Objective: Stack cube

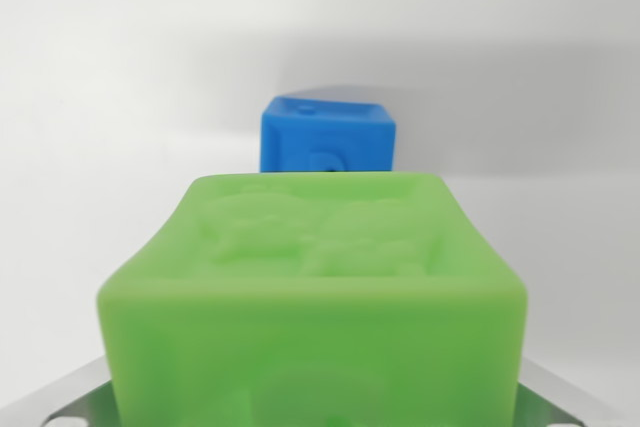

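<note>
A soft green cube (315, 287) with a raised relief on its top face fills the lower half of the wrist view, very close to the camera. My gripper (318, 402) is shut on it. Metal fingers (70, 402) show at the bottom corners, pressed against the cube's two sides. Beyond it, near the picture's centre, a smaller-looking blue cube (328, 135) rests on the white surface. Its lower part is hidden behind the green cube. The green cube's top edge overlaps it in the picture, and the two appear apart.
A plain white surface (120, 97) spreads around both cubes, with a soft grey shadow behind the blue cube. No other objects show.
</note>
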Motion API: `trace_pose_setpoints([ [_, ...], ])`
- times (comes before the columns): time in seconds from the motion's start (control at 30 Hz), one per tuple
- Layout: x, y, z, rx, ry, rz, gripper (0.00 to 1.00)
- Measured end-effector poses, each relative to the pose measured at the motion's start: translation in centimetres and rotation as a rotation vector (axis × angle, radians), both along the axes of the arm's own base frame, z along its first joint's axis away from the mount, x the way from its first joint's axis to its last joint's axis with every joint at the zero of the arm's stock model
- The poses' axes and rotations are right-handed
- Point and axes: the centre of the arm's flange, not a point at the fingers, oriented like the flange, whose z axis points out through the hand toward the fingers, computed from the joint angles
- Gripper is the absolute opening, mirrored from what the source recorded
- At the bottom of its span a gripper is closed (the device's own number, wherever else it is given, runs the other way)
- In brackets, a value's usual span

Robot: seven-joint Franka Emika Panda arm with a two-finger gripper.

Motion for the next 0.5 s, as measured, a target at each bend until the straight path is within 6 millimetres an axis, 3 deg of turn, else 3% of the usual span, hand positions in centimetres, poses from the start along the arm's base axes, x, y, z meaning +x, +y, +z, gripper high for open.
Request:
trace_pose_setpoints([
  [0.13, 0.4, -0.1, 0.1, 0.000, -0.001, 0.017, 0.00],
  [0.5, 0.4, 0.0, -3.7, 0.001, 0.009, 0.019, 0.00],
])
